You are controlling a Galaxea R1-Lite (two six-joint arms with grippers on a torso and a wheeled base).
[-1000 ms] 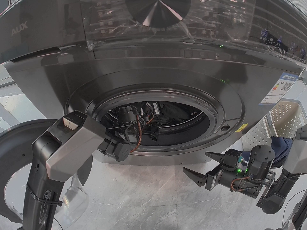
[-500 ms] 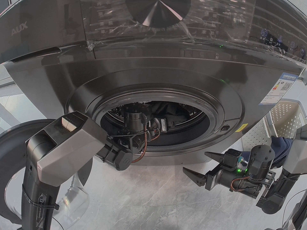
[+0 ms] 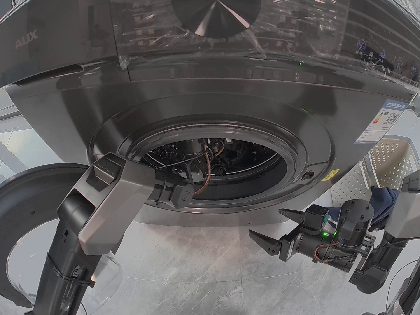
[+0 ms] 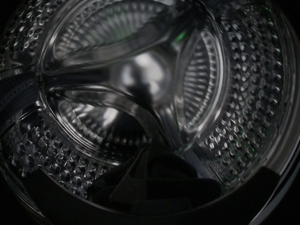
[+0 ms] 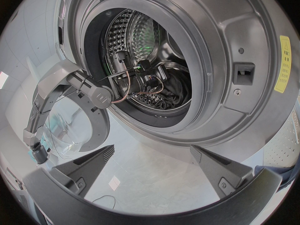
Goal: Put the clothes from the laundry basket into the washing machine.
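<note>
The washing machine [image 3: 218, 101] stands with its round opening [image 3: 210, 167] facing me. My left arm reaches through that opening, and my left gripper [image 5: 162, 75] is inside the drum [image 4: 137, 78], above dark clothes [image 5: 177, 91]. The same dark clothes [image 4: 156, 178] lie on the drum floor in the left wrist view. My right gripper [image 3: 267, 224] hangs open and holds nothing, in front of the machine and low on the right. The white perforated laundry basket [image 3: 391, 160] stands at the far right with a blue garment [image 3: 385, 197] in it.
The machine's glass door [image 3: 26, 224] is swung open to the left, behind my left arm. Pale marble floor [image 3: 210, 263] spreads below the opening. A yellow label [image 5: 283, 63] and the door latch [image 5: 243, 74] sit on the machine's front, right of the opening.
My left arm has pushed farther up and into the drum after dipping back toward the opening half a second ago. The right arm has barely shifted.
</note>
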